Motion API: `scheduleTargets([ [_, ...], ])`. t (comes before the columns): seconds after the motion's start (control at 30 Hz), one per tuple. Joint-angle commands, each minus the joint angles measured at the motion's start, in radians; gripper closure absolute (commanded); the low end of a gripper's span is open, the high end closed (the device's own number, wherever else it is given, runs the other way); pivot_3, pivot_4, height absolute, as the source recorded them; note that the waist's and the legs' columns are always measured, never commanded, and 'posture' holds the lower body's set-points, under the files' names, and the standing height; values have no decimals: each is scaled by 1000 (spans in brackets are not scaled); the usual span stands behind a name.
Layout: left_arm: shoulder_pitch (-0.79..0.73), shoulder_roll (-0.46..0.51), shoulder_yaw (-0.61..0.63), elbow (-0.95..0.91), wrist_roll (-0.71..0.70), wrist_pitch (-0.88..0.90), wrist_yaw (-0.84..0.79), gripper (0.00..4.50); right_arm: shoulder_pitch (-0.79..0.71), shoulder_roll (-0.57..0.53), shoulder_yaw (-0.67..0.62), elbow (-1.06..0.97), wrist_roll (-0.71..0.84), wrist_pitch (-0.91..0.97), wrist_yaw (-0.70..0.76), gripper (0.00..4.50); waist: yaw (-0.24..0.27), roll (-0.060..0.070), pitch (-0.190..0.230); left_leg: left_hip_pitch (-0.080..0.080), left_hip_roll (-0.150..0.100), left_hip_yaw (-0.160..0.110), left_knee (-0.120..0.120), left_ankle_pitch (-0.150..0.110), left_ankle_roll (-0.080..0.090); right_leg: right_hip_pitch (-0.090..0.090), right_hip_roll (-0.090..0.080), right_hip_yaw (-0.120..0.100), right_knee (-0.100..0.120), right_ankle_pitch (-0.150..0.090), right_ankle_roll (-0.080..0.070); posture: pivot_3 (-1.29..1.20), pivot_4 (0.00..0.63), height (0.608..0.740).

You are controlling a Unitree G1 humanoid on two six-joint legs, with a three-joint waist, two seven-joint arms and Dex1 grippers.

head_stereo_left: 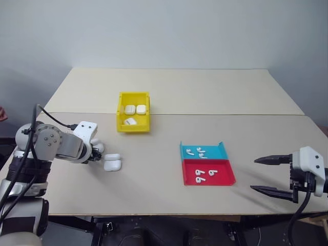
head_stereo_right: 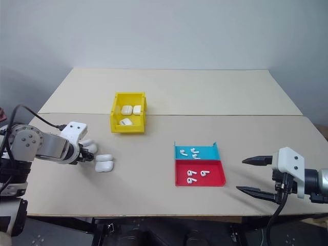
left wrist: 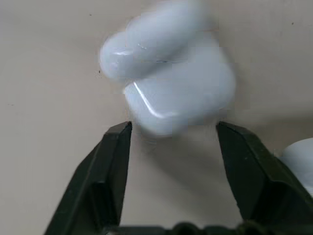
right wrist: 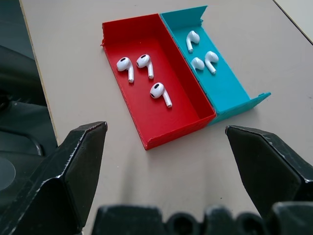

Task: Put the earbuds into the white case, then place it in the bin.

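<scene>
A white case (head_stereo_left: pixel 113 163) lies on the table at the left with its lid (left wrist: pixel 151 41) flipped up. My left gripper (head_stereo_left: pixel 100 156) points down at it, its black fingers (left wrist: pixel 115 161) spread apart just short of the case (left wrist: pixel 181 93), nothing between them. Earbuds (right wrist: pixel 145 62) lie in the red tray (head_stereo_left: pixel 228 179), and others (right wrist: pixel 210 58) in the cyan tray (head_stereo_left: pixel 220 152). The yellow bin (head_stereo_left: pixel 121 110) stands at the middle back and holds three closed white cases (head_stereo_left: pixel 130 109). My right gripper (head_stereo_left: pixel 253 175) hovers open to the right of the trays, empty.
A second white rounded thing (left wrist: pixel 299 156) lies close beside the left gripper's fingers. The two trays sit side by side, touching. The table's front edge (head_stereo_left: pixel 169 211) runs close below the right gripper. A seam (head_stereo_left: pixel 230 115) crosses the table under the bin.
</scene>
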Motion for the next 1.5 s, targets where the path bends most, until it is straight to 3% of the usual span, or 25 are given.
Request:
scheduleTargets([
  [0.03, -12, 29, 23, -48, -10, 3, -19, 2793, -12, -2, -17, -13, 4, 1, 0, 0, 0, 0, 0, 0, 0, 0, 0, 0, 0, 0, 0, 0, 0, 0, 0, 0, 150, 740],
  [0.3, -13, 45, 44, -54, -23, 3, -18, 2793, -21, -1, -15, -5, 4, -5, 3, 0, 0, 0, 0, 0, 0, 0, 0, 0, 0, 0, 0, 0, 0, 0, 0, 0, 150, 740],
  [0.57, -113, 10, 124, -23, -296, 3, 134, 2793, -30, -6, -18, 8, 3, -9, 11, 0, 2, -1, 0, 0, 0, -1, 0, 0, 0, 0, -1, 0, 0, 0, 0, 0, 150, 740],
  [0.7, -110, -54, 142, 9, -335, 3, 216, 2793, -48, -3, -3, 18, -1, -9, 7, 0, 0, -1, 0, 1, -1, 0, 0, 0, 0, 1, -1, 0, 0, 0, 0, 0, 150, 740],
  [0.83, -113, -142, 202, 21, -277, 3, 260, 2793, -58, 0, 1, 20, 1, -5, 5, 0, -2, -1, 0, 0, -1, 0, 0, 2, -4, 0, -1, 0, 0, 0, 0, 0, 150, 740],
  [1.07, -126, -267, 240, 44, -57, 2, 267, 2793, -38, 6, -11, 4, 2, 1, 4, 0, -1, -1, 0, 0, -1, 0, 0, 2, -4, 1, -1, 0, 0, 0, 0, 0, 150, 740],
  [1.17, -105, -269, 233, 47, -28, 3, 256, 2793, -31, 5, -16, -1, 2, 3, 2, 0, -2, -1, 0, 0, -1, 0, 0, 2, -4, 0, -1, 0, 0, 0, 0, 0, 150, 740],
  [1.5, 3, -95, 197, 18, -115, 3, 193, 2793, -29, 20, 4, -3, -6, -3, -12, 0, -2, -1, 0, 1, -1, 0, 0, 2, -4, 0, -1, 0, 0, 0, 0, 0, 150, 740],
])
